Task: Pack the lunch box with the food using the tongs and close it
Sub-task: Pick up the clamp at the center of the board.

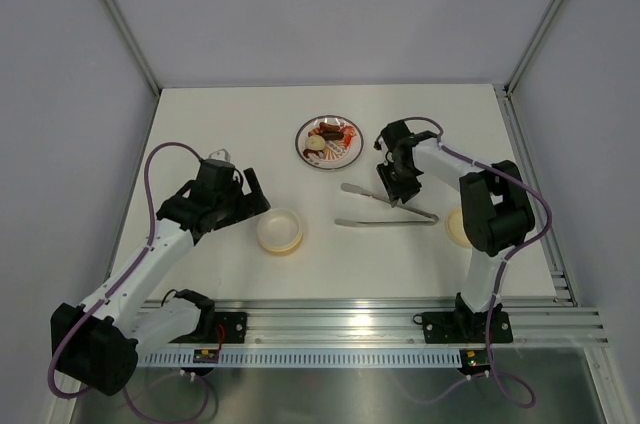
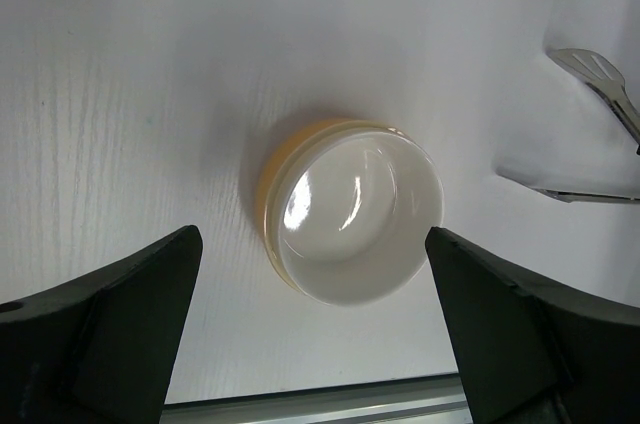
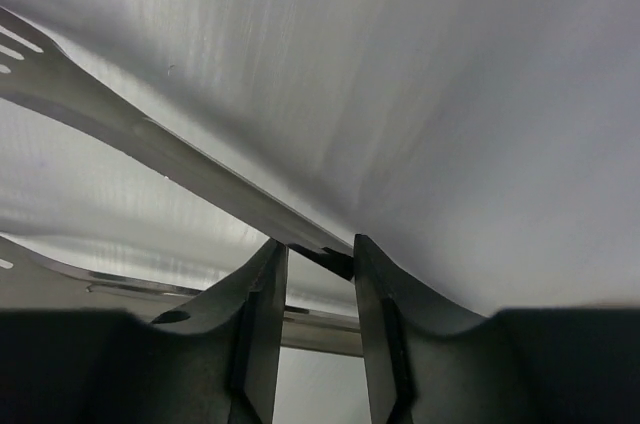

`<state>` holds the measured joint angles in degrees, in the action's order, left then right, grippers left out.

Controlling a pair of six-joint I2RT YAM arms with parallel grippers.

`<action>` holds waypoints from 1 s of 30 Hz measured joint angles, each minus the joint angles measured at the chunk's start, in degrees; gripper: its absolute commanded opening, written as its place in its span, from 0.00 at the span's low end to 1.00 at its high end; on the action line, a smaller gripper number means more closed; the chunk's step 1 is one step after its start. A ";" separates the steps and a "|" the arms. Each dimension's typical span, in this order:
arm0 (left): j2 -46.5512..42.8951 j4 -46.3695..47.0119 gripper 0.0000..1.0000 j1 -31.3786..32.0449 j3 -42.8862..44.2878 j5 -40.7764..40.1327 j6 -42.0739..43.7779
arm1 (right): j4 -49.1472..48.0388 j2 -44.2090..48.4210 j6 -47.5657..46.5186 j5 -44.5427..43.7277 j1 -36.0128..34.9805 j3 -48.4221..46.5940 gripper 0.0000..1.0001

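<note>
text: none readable | labels: none | numbers: none | signs: none

The top camera is looking steeply down from high behind the near edge, taking in the whole counter (image 1: 400,124). The left wrist camera is facing down, close above the lunch box (image 2: 350,214), and catching the tongs (image 2: 598,72) at its right edge. The right wrist camera is sitting very near those tongs, peering out between the fingers (image 3: 258,324) of the right hand (image 3: 318,244)
</note>
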<state>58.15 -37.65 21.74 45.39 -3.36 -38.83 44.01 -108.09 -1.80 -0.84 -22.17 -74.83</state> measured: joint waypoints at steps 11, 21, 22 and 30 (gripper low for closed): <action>-0.02 -0.13 0.99 0.00 0.81 -0.20 0.17 | -1.29 3.30 4.98 3.45 -0.09 5.25 0.11; -0.02 -0.17 0.99 0.00 2.19 -0.76 0.83 | 0.35 12.81 16.81 2.01 -2.58 10.97 0.37; -0.02 -0.15 0.99 0.00 2.29 -0.85 0.90 | 0.20 13.60 18.05 2.01 -2.64 11.61 0.52; 0.13 -0.17 0.99 0.00 3.02 -1.05 1.40 | -3.93 19.65 26.97 1.14 -2.80 16.20 0.80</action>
<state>58.28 -37.82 21.74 48.40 -4.40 -37.43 40.07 -88.44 25.17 0.30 -24.97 -58.63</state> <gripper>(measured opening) 0.988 0.744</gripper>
